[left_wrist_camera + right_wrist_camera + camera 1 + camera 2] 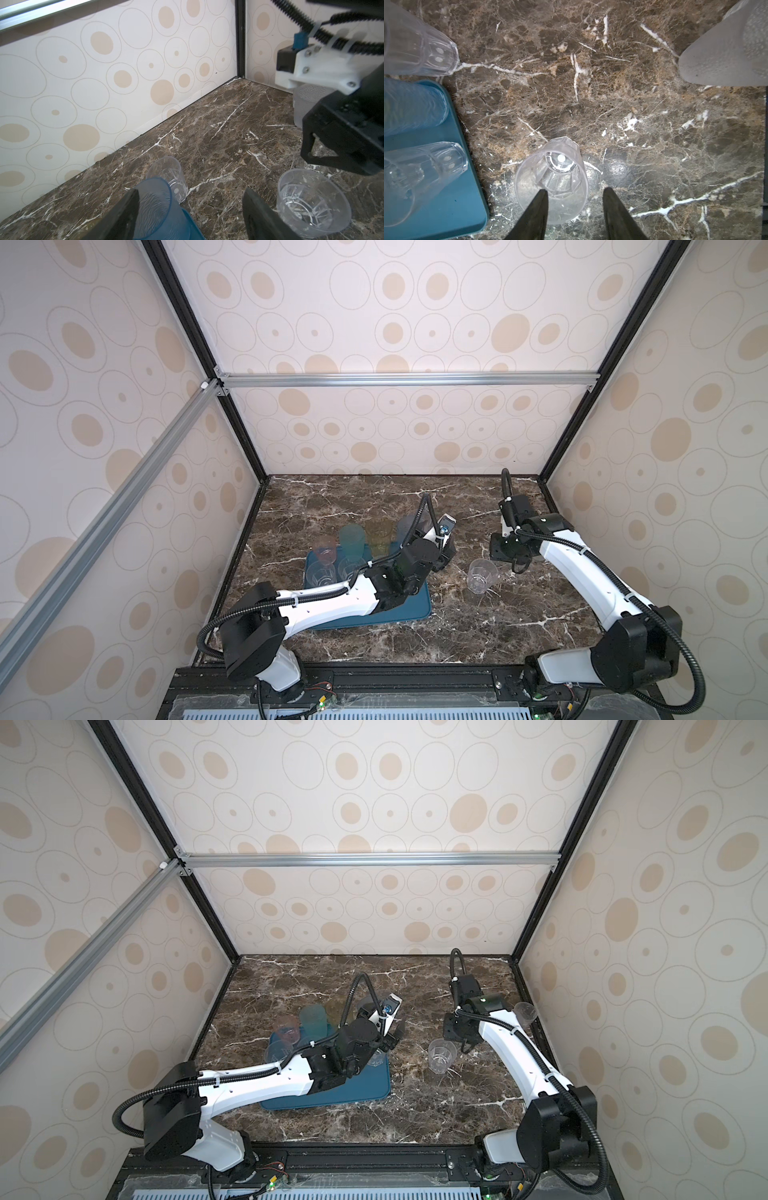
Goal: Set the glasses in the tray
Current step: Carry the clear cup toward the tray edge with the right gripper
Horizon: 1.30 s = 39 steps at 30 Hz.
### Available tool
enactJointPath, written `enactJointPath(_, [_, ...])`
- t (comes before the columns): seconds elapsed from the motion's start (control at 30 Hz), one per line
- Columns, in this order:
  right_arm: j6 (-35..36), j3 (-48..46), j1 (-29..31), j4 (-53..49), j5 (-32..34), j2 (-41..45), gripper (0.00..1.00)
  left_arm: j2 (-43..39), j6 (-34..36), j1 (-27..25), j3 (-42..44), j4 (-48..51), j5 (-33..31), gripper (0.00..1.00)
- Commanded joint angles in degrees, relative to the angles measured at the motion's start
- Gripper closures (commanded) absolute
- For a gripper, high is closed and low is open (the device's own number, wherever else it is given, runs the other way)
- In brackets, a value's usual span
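**Clear tumbler loose on the counter, outside the tray**

The clear tumbler stands upright just right of the teal-blue tray, not touching it. The right claw hangs over its rim, released, with one finger above the mouth. The left claw is spread wide, unclenched, beside the grey-blue tumbler at the tray's far corner.

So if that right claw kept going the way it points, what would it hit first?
Most likely the clear glass standing right below the right claw: one finger is over its mouth, the other outside. How close is hard to tell.
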<state>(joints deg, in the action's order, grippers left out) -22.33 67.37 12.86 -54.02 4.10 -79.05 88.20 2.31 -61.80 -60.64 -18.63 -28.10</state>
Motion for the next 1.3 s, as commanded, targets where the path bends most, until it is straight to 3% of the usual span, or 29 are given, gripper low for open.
enactJointPath(0.0, [2.0,-2.5,-1.0,-0.8,-1.0,-1.8,0.54,0.1,0.8,-0.4,-1.9,0.1,1.6,0.22])
enactJointPath(0.27, [2.2,-6.5,-2.3,3.6,-4.2,-4.5,0.6,-2.5,-4.8,-0.4,2.8,0.8,2.0,0.22])
enactJointPath(0.67, [2.2,-9.1,-2.2,5.5,-6.3,-4.6,0.87,-1.5,-10.9,-0.4,3.2,10.1,0.3,0.21])
enactJointPath(0.8, [2.0,-9.0,-1.7,4.4,-6.9,-3.2,0.91,-1.4,-12.8,-0.4,2.4,14.4,0.1,0.21])
enactJointPath(1.1, [-0.1,-5.9,3.6,-1.9,-6.3,1.8,0.94,-3.1,-17.6,0.5,0.3,25.4,-0.8,0.21])
enactJointPath(1.27, [-2.4,-3.2,10.0,-5.6,-6.1,4.3,0.94,-6.5,-20.7,2.4,1.0,30.5,-2.0,0.21])
